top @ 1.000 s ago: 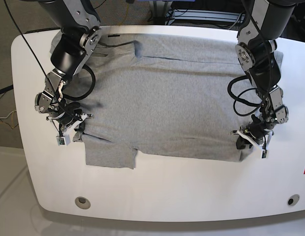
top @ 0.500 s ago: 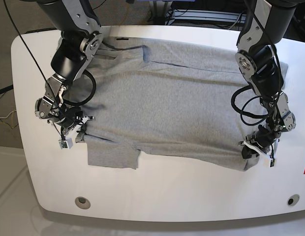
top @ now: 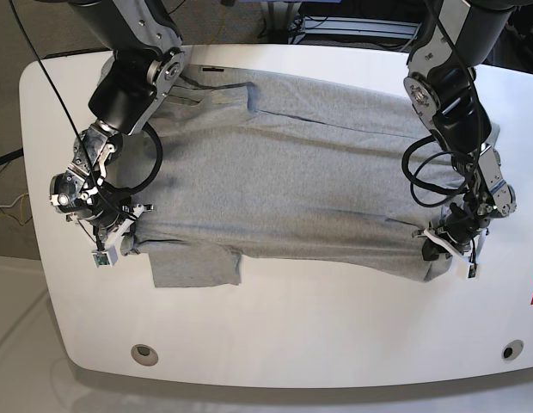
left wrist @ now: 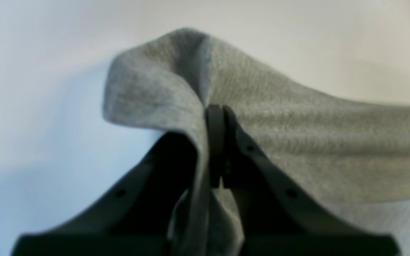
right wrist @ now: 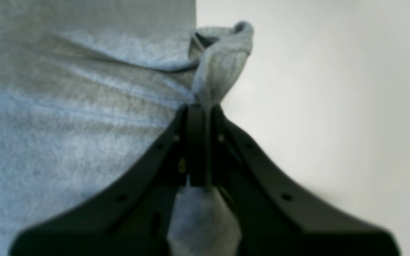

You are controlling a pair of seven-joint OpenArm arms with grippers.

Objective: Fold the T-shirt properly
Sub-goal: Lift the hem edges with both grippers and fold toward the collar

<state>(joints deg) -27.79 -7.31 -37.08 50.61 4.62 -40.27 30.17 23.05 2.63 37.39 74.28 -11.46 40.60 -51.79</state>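
Observation:
The heather-grey T-shirt [top: 292,181] lies spread plain side up across the white table [top: 335,335]; no lettering shows. My left gripper [top: 439,247] is at the shirt's front right corner, shut on a pinch of its edge, as the left wrist view [left wrist: 215,113] shows with cloth [left wrist: 297,142] draped over the closed fingers. My right gripper [top: 129,235] is at the shirt's front left edge, shut on a bunched fold of fabric [right wrist: 222,60]; the right wrist view shows that gripper [right wrist: 201,108] closed. A sleeve [top: 196,268] lies flat near the front left.
Bare white tabletop runs along the front edge, with a round hole at the front left [top: 144,353] and another at the front right [top: 509,350]. Black cables [top: 425,172] loop off the arm on the view's right. Equipment stands behind the table's far edge.
Both grippers stayed shut on the shirt. The gripper on the view's left lifted its edge a little, leaving the shirt spread about as before; the other gripper rose slightly.

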